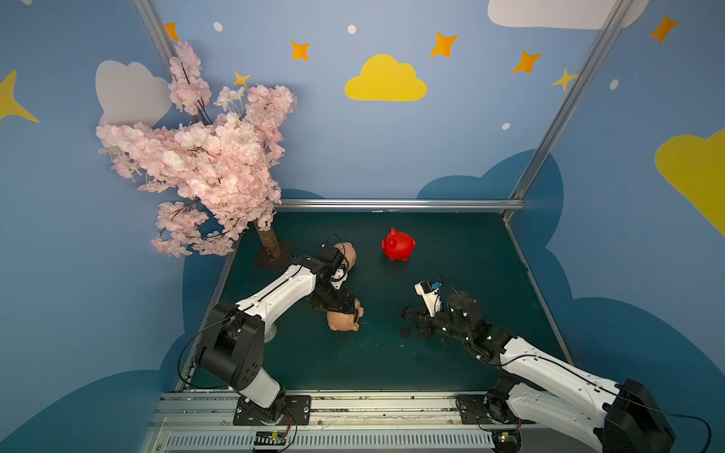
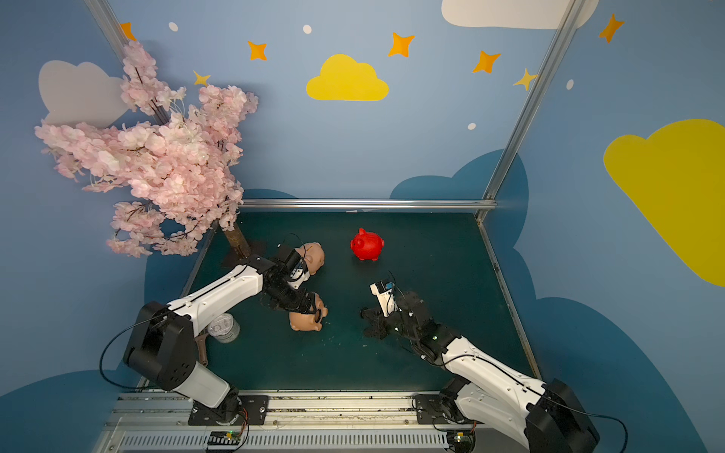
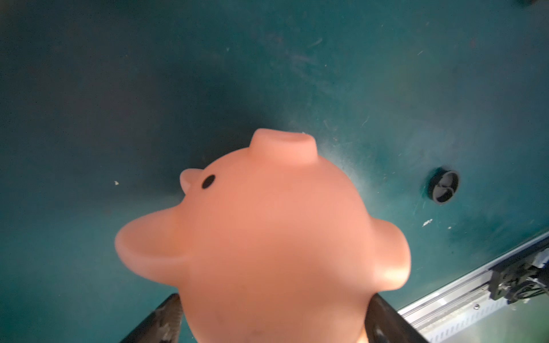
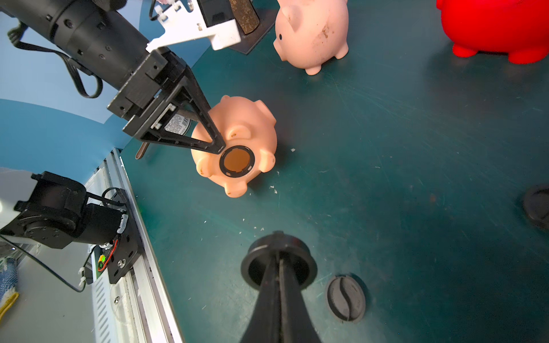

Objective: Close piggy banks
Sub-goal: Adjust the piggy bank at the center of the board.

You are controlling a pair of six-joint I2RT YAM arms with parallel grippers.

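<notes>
Right wrist view: right gripper (image 4: pixel 279 252) clamped on dark plug (image 4: pixel 252 267). Near tan pig (image 4: pixel 246 124) lies on side on table (image 4: pixel 416 133), open belly hole (image 4: pixel 237 161) facing plug, well apart, path between bare. Left gripper (image 3: pixel 274 297) jaws pressed on pig's flanks; one fingertip (image 4: pixel 218 147) just beside hole rim, likely obstacle. Spare plug (image 4: pixel 346 298) beside right gripper. Far tan pig (image 4: pixel 312 32), red pig (image 4: pixel 499 26) upright, behind, clear of route.
</notes>
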